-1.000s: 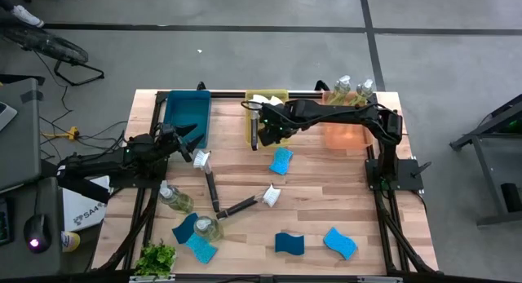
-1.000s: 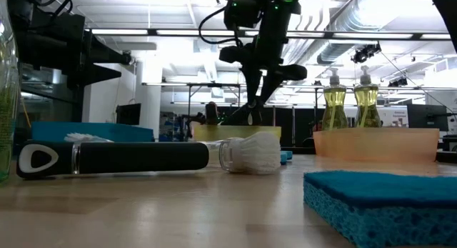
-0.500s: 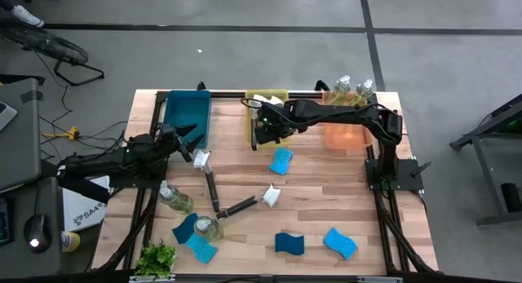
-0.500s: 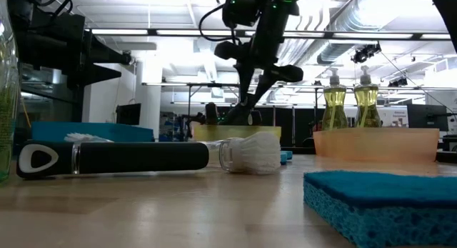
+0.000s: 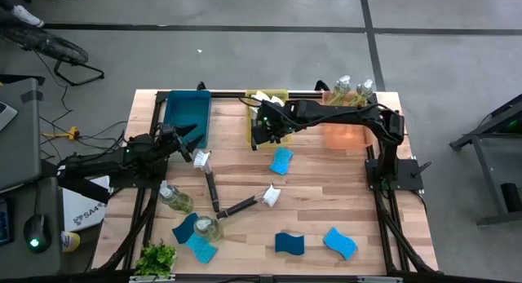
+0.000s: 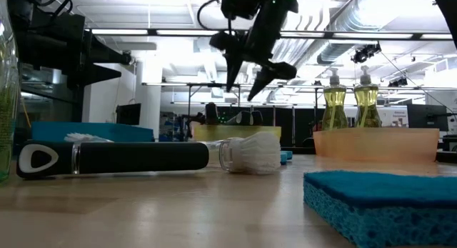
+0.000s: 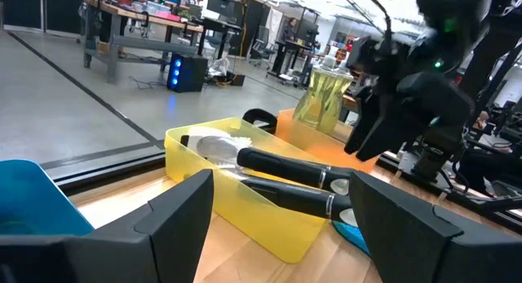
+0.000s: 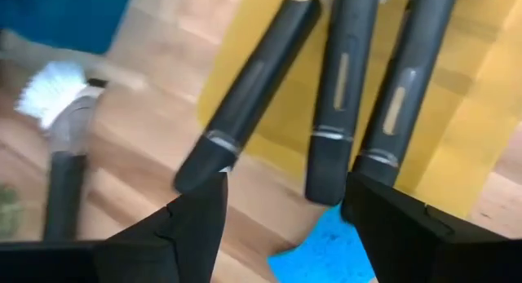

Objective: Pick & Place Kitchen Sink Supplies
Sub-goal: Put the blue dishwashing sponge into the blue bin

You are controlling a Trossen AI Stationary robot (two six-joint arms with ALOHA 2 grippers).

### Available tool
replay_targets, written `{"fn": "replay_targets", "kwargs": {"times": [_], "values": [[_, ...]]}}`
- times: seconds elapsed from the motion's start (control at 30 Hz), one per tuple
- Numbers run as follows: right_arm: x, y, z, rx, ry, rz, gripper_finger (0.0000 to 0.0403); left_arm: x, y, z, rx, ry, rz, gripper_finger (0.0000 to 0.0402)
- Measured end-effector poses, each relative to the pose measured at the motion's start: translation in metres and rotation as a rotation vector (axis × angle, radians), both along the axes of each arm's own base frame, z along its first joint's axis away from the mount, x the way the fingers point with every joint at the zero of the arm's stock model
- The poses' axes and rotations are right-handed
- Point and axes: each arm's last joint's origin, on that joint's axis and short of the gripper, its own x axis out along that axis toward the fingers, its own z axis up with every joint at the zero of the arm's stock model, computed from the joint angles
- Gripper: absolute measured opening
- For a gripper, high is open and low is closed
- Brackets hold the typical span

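Three black-handled dish brushes lie in the yellow bin, their handle ends sticking out over its near rim. My right gripper hangs open just above those handle ends, touching none; in the low view my right gripper stands clear above the bin. Two more brushes lie on the table. Blue sponges lie flat on the wood. Two bottles stand on the table's left. My left gripper waits open at the left.
A blue bin stands at the far left. An orange bin at the far right holds two bottles. A small green plant sits at the near left corner. Bare wood lies in the middle right.
My right gripper has opened over the yellow bin's near rim, and its fingers have tipped upward away from the brush handles. My left arm has kept still.
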Motion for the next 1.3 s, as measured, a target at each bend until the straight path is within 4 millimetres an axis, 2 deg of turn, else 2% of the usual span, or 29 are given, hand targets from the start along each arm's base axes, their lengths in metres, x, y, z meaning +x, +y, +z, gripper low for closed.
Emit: {"fn": "replay_targets", "kwargs": {"times": [0.17,0.37,0.57,0.73,0.93,1.3], "values": [[-0.002,0.012,0.009,-0.009,-0.013,0.076,0.0244,0.000,0.000,0.000,0.000,0.000,0.001,0.0280],[-0.002,0.033,0.017,-0.011,-0.033,0.291,0.0245,0.000,0.000,0.000,0.000,0.001,0.001,0.0280],[0.001,0.056,0.017,-0.002,-0.044,0.507,0.0245,0.000,0.000,0.000,0.000,0.001,0.001,0.0280],[-0.009,0.069,0.012,0.009,-0.048,0.555,0.0245,0.000,0.000,0.000,0.000,0.000,0.001,0.0280],[-0.037,0.091,-0.004,0.040,-0.083,0.558,0.0245,0.000,0.000,0.000,0.000,0.000,0.002,0.0280],[-0.106,0.132,-0.032,0.103,-0.108,0.574,0.0245,0.000,0.000,0.000,0.000,0.000,0.002,0.0280]]}}
